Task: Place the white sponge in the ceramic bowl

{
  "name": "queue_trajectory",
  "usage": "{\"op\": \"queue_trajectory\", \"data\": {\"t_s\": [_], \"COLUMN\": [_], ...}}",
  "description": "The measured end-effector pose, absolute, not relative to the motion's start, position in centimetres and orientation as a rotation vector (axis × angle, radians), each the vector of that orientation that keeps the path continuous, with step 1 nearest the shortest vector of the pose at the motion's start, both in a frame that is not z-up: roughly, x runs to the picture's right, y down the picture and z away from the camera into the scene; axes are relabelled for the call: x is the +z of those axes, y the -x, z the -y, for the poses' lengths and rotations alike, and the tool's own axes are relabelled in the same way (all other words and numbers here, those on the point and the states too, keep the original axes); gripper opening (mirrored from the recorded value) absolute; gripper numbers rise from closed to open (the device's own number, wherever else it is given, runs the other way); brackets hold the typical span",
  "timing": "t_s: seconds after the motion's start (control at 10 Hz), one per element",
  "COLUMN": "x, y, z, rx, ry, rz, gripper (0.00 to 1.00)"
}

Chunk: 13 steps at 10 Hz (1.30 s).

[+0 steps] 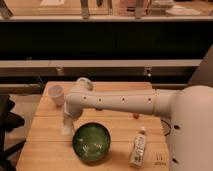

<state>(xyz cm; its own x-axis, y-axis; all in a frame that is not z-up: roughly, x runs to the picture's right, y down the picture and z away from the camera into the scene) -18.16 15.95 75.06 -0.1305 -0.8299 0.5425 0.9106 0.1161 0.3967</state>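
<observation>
The ceramic bowl (91, 142) is round, glossy dark green with a speckled lighter green inside, and stands on the wooden table near its front edge. My white arm reaches in from the right, bends at an elbow and points down. The gripper (67, 125) is just left of the bowl's rim, low over the table. A small white blocky piece (65, 131) at the gripper's lower end looks like the white sponge. I cannot tell whether it is held or resting on the table.
A white paper cup (56, 94) stands at the table's back left. A white tube-like bottle (138, 148) lies right of the bowl. A small red thing (135, 116) lies under the arm. The table (45, 145) ends at left and front; a dark chair stands at far left.
</observation>
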Motion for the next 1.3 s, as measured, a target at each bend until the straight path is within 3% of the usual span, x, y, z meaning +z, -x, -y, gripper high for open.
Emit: {"op": "queue_trajectory", "data": {"t_s": [1.3], "x": [73.9], "y": [10.6], "z": [-18.4], "rx": [-1.378], "ry": [0.138], "rz": [0.835], "gripper": [0.03]}}
